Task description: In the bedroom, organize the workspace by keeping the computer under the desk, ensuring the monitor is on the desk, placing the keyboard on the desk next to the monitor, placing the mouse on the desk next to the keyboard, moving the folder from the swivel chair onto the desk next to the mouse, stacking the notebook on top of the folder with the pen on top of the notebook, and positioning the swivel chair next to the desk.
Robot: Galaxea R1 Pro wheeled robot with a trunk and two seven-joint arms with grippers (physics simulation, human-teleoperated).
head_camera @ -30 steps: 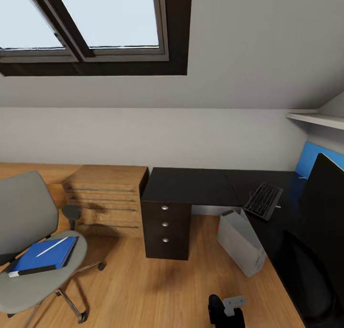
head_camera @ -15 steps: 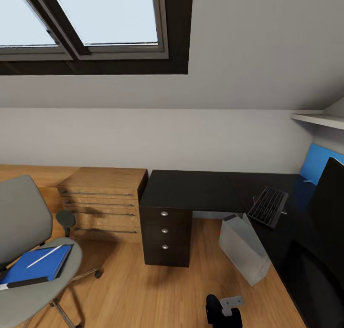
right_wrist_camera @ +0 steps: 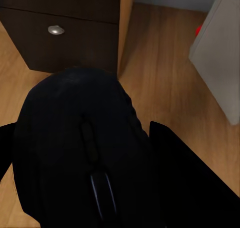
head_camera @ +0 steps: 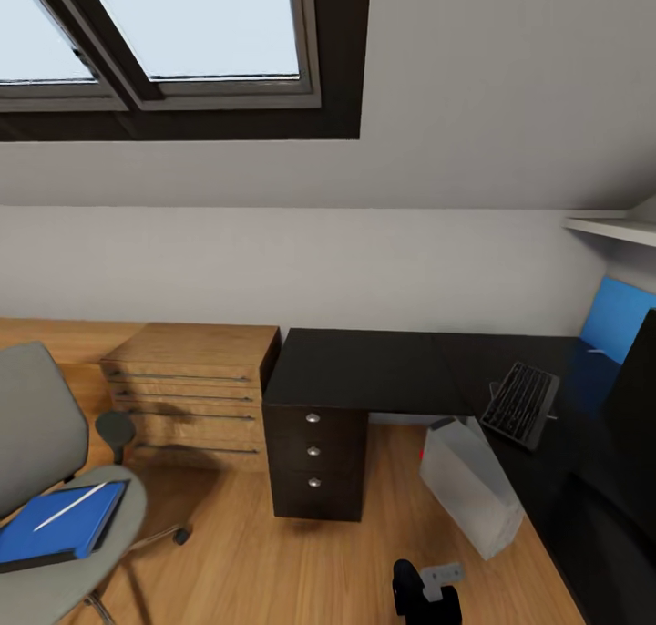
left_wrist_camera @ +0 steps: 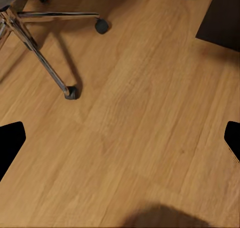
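From your head camera, the right claw (head_camera: 426, 593) sits low in the picture over the wood floor (head_camera: 273, 561). Beyond it stands the black tabletop (head_camera: 364, 361) with its knobbed drawers (head_camera: 314, 452). Off to that claw's right the grey computer (head_camera: 469, 488) leans on the floor against the tabletop's edge, and farther right the keyboard (head_camera: 521, 404) lies on the tabletop beside the monitor (head_camera: 638, 406). Far to the claw's left the swivel chair (head_camera: 36, 443) carries the blue folder (head_camera: 59, 534) with the pen (head_camera: 68, 507) across it, next to a wooden drawer chest (head_camera: 196, 393).

In your left wrist camera, the left claw (left_wrist_camera: 120, 140) has its fingers (left_wrist_camera: 10, 143) spread wide apart over bare floor, the chair's chrome base (left_wrist_camera: 40, 53) ahead of it.

In your right wrist camera, the right claw is clamped on a rounded black mouse (right_wrist_camera: 82, 148); past it you see a drawer knob (right_wrist_camera: 56, 30) and the computer's grey side.
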